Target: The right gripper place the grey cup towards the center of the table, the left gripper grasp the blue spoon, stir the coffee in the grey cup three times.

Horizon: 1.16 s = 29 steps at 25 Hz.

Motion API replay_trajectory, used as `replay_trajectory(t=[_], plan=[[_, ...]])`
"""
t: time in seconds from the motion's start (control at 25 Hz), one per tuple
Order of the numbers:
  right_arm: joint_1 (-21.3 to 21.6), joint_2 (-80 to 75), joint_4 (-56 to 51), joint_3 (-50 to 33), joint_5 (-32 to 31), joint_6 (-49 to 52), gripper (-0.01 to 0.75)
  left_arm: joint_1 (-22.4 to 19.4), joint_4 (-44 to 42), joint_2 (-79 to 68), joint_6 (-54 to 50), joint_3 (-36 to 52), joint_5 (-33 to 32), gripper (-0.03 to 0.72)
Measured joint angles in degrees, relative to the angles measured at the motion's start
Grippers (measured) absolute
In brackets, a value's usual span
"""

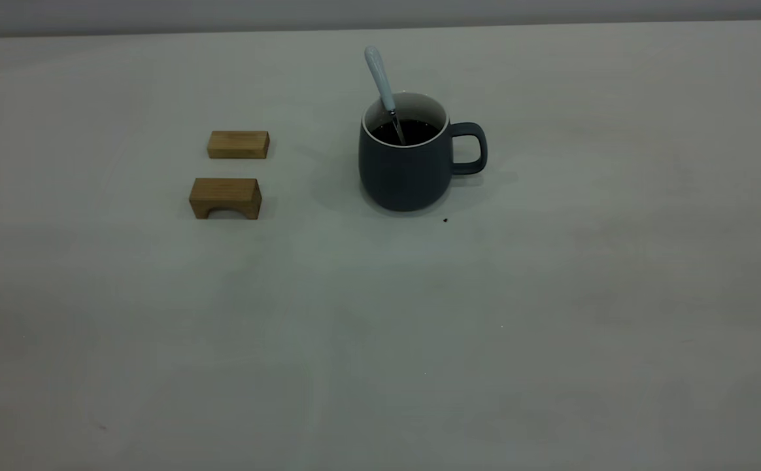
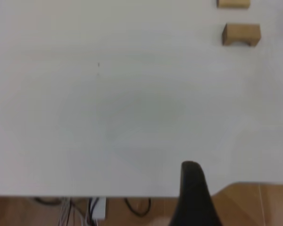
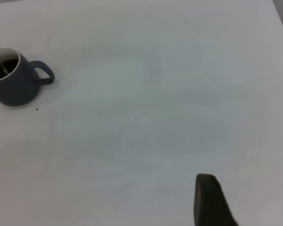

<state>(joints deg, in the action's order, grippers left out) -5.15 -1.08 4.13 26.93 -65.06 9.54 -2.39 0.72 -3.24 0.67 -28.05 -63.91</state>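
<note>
Near the table's (image 1: 550, 327) middle, the grey cup (image 1: 406, 173) holds coffee (image 1: 406, 133) and the blue spoon (image 1: 380, 78); hand states unclear.

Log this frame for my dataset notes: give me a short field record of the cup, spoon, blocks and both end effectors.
cup: grey cup upright on the table, handle toward the right arm's side
coffee: coffee dark, inside the cup
spoon: blue spoon standing in the cup, leaning on the rim, unheld
blocks: two wooden blocks toward the left arm's side, apart from the cup
left end effector: left gripper far from the blocks
right end effector: right gripper far from the cup, holding nothing
</note>
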Motion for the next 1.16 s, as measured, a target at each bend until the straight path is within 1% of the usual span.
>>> replay_trajectory(t=[0.2, 1.16], plan=[[0.0, 0.0, 0.0, 0.0, 0.0, 0.0, 0.429, 0.0, 0.0, 4.2, 0.1, 0.1, -0.6, 0.585], [0.0, 0.0, 0.0, 0.0, 0.0, 0.0, 0.429, 0.0, 0.0, 4.3, 0.1, 0.2, -0.8, 0.585]])
